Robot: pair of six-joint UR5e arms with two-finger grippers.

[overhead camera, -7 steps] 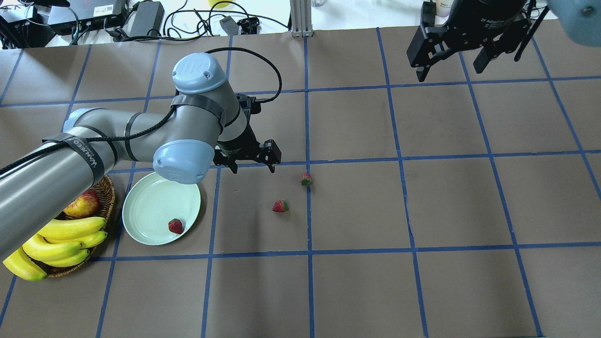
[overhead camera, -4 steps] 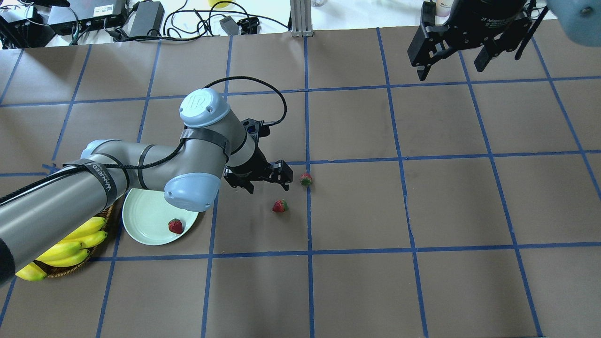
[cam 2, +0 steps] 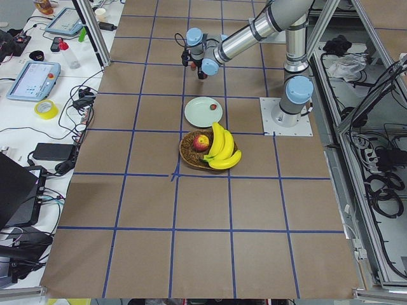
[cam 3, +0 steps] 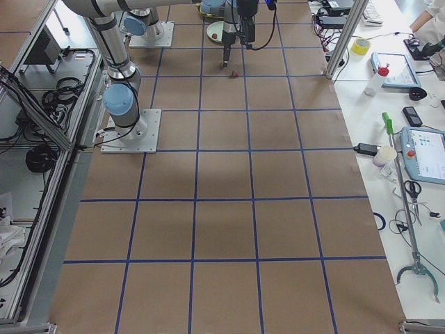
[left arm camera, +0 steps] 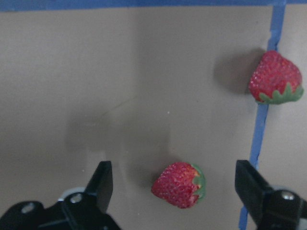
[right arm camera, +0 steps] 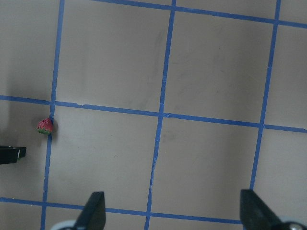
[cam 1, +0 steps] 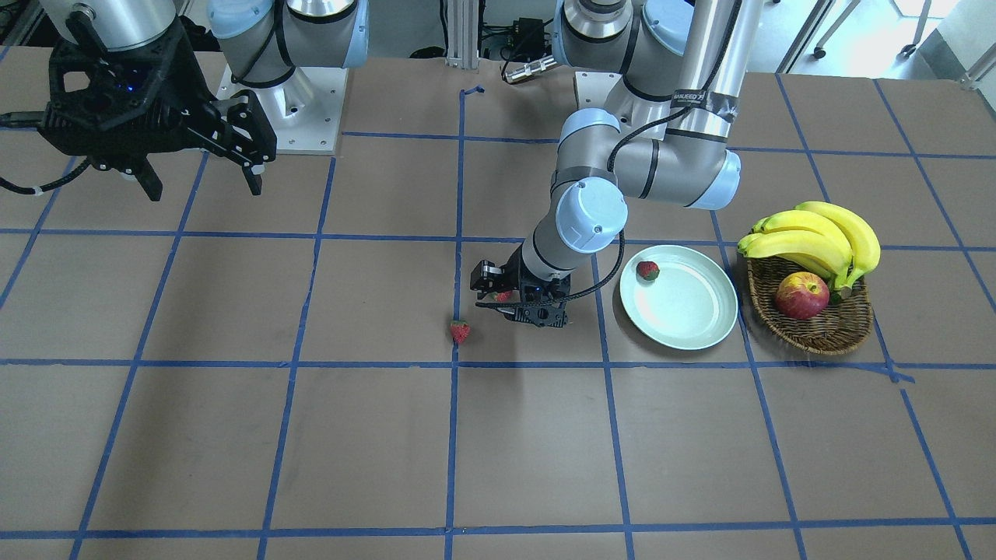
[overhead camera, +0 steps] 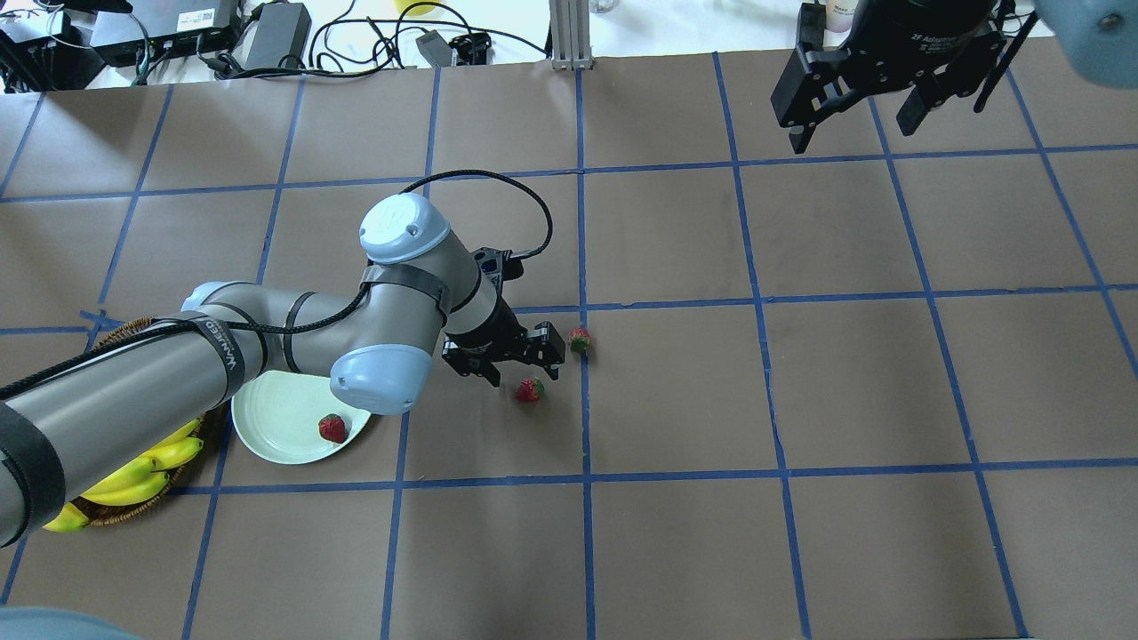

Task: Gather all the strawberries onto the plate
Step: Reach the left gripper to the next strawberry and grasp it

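Note:
One strawberry [overhead camera: 332, 428] lies in the mint-green plate [overhead camera: 276, 413], also seen in the front view [cam 1: 647, 270] on that plate [cam 1: 689, 315]. Two strawberries lie on the brown table. My left gripper [overhead camera: 524, 369] is open and low over the nearer one [overhead camera: 531, 390]. In the left wrist view that berry [left arm camera: 178, 184] lies between the open fingers [left arm camera: 101, 182], untouched. The other berry [overhead camera: 580, 340] sits on the blue tape line just beyond, also in the left wrist view [left arm camera: 276, 76]. My right gripper [overhead camera: 853, 116] is open, empty and high at the far right.
A wicker basket [cam 1: 809, 333] with bananas [cam 1: 817, 233] and an apple [cam 1: 801, 295] stands beside the plate, away from the berries. My left arm's elbow [overhead camera: 382, 378] overhangs the plate's edge. Cables and boxes [overhead camera: 267, 36] lie past the table's far edge.
My left arm has swung right and come down, bringing its open gripper from beyond the plate to over the nearer loose strawberry. The berries and my right arm have not moved.

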